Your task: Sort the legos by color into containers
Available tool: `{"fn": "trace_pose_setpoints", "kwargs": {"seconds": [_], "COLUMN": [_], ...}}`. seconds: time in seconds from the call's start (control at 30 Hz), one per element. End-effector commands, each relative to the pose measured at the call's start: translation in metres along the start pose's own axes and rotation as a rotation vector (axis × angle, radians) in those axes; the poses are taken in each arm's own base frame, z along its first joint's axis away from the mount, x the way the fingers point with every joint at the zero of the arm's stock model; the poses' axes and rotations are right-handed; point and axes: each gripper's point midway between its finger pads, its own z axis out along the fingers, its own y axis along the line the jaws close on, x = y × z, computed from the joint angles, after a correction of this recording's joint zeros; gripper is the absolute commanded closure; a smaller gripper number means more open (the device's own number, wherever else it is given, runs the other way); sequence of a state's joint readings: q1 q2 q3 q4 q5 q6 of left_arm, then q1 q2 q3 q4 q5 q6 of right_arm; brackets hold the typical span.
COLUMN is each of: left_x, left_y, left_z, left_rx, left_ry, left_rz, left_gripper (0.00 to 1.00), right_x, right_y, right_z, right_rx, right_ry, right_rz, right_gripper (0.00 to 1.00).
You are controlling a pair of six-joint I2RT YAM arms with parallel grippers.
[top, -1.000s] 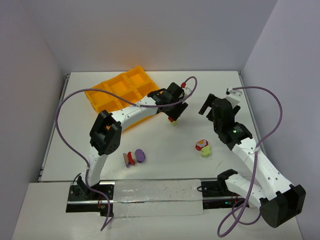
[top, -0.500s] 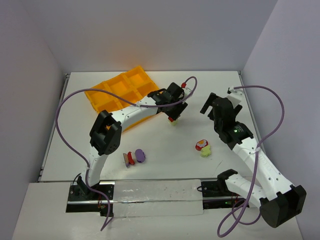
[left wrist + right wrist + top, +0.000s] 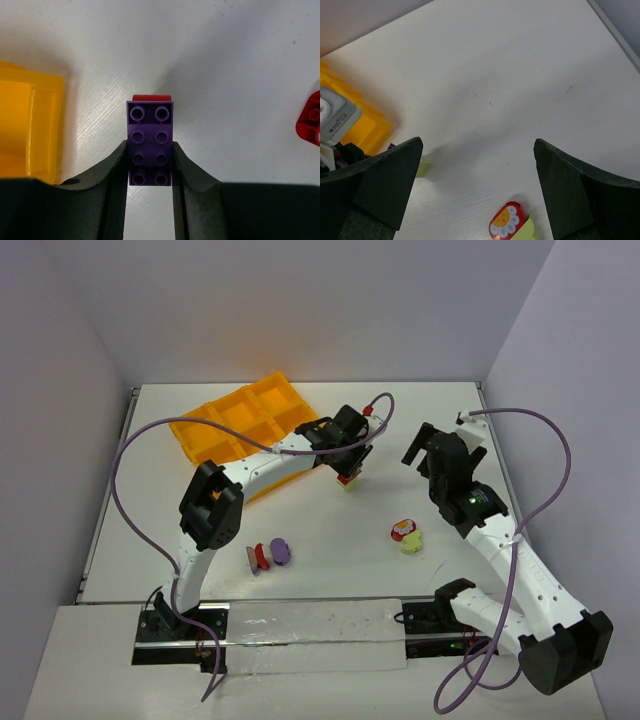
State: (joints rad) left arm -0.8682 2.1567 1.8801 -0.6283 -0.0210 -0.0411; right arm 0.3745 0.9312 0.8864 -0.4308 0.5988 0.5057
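1. Just right of the orange-yellow tray (image 3: pixel 215 435), the left hand (image 3: pixel 150 152) pinches a purple lego (image 3: pixel 150 125) by its long sides. A red brick (image 3: pixel 151 97) shows beneath it, over the white surface (image 3: pixel 330 530).
2. The right hand (image 3: pixel 477 150) hangs spread wide and holds nothing, near a red and yellow-green cluster (image 3: pixel 405 535).
3. The step in hand looks like the grasp itself. Next comes a lift, parting the red brick if it is attached, then a short carry to a tray cell.

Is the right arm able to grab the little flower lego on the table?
Probably yes. The right arm's fingers are wide open and hold nothing, and the flower lego lies close by on the white table, with nothing between them.
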Motion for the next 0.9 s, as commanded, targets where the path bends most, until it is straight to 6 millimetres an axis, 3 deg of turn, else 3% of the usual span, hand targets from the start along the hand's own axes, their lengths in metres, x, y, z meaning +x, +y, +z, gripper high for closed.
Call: {"fn": "trace_pose_setpoints", "kwargs": {"seconds": [0.0, 0.17, 0.2, 0.43, 0.57, 0.73, 0.8, 0.87], "left_x": [-0.038, -0.059, -0.062, -0.060, -0.057, -0.046, -0.043, -0.041], "left_y": [-0.007, 0.011, 0.025, 0.048, 0.055, 0.055, 0.054, 0.053], "left_z": [-0.037, -0.087, -0.094, -0.142, -0.148, -0.146, -0.149, -0.152], "left_rx": [0.100, 0.253, 0.256, 0.387, 0.385, 0.405, 0.405, 0.410], "left_ry": [-0.128, -0.257, -0.281, -0.374, -0.359, -0.296, -0.290, -0.284], "left_rz": [-0.046, -0.230, -0.275, -0.518, -0.590, -0.619, -0.627, -0.627], "left_gripper": [1.00, 1.00, 1.00, 1.00, 1.00, 1.00, 1.00, 1.00], "right_x": [-0.026, -0.021, -0.021, 0.006, 0.021, 0.033, 0.032, 0.043], "right_y": [0.008, 0.038, 0.043, 0.096, 0.118, 0.142, 0.151, 0.156], "right_z": [-0.001, -0.004, -0.007, -0.033, -0.044, -0.060, -0.059, -0.047], "right_rx": [-0.028, -0.240, -0.276, -0.652, -0.798, -0.942, -0.945, -0.924], "right_ry": [-0.056, 0.002, 0.005, 0.091, 0.072, -0.078, -0.119, -0.096], "right_rz": [0.025, -0.020, -0.038, -0.183, -0.315, -0.469, -0.516, -0.578], "right_gripper": [0.00, 0.00, 0.00, 0.00, 0.02, 0.05, 0.05, 0.08]}}
